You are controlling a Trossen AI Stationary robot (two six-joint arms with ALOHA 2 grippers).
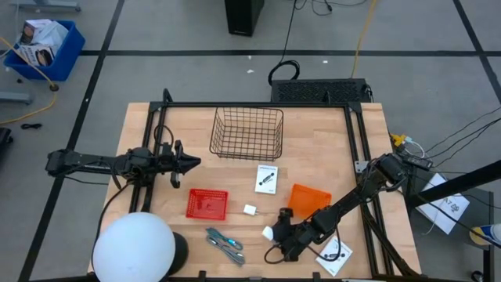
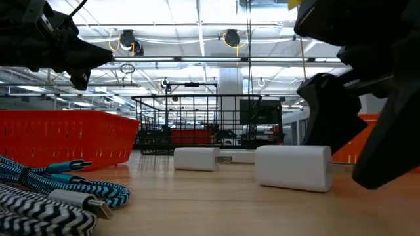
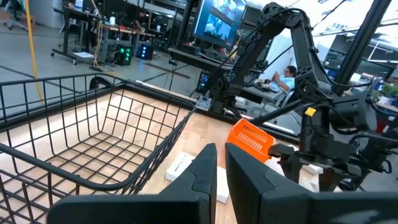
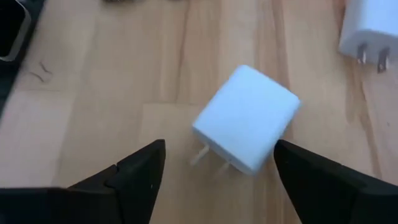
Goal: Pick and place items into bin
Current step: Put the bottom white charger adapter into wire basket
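White charger cube [image 4: 246, 117]: lower centre of the high view, prongs showing.
Right end effector [image 4: 217, 163]: fingers apart, astride it, seemingly not touching.
Left end effector [image 3: 219, 180]: fingers nearly together, beside wire basket [image 1: 247, 131].

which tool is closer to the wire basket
Left. The left tool sits just off the wire basket at its left side; the right tool is lower down the table, open over a white cube.

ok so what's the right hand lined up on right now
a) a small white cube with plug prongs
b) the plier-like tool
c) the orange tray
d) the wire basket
a: the right wrist view shows the right hand open, its fingers either side of a white cube with prongs, lying on the table and not yet gripped.
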